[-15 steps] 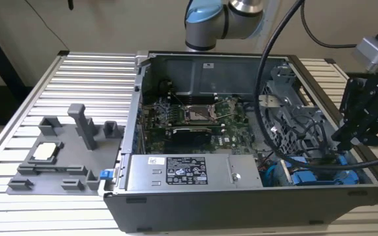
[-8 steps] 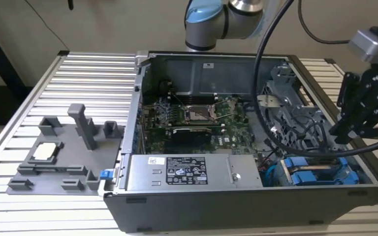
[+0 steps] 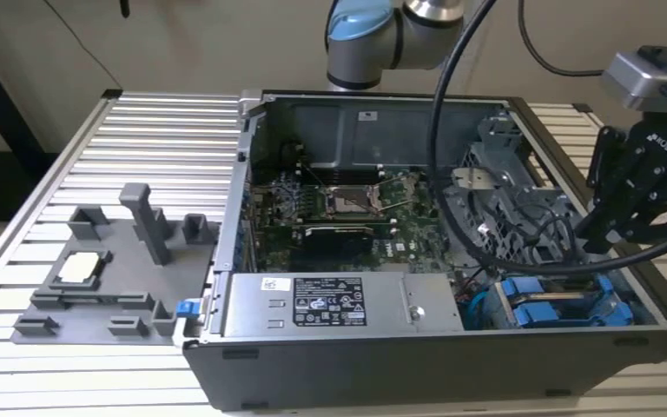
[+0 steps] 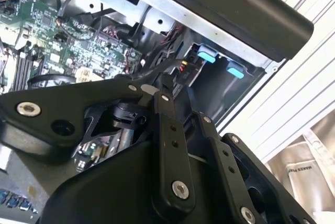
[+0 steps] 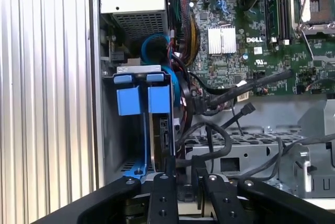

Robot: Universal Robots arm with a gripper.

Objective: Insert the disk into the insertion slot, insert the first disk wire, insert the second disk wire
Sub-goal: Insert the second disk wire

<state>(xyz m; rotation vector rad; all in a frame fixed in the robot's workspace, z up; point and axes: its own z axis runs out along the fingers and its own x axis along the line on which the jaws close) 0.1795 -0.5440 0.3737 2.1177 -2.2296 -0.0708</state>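
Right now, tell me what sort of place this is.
Probably a robotics lab bench set up for computer assembly: a robot arm reaches over an open computer case, which sits on a slatted metal table, with a grey fixture plate beside it at the exterior view's left.

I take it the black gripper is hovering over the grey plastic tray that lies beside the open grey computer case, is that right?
Not quite. In the exterior view the black gripper hovers over the open grey computer case itself, at that view's right, near the blue-trimmed metal drive cage. The grey plastic tray does lie beside the case, at that view's left.
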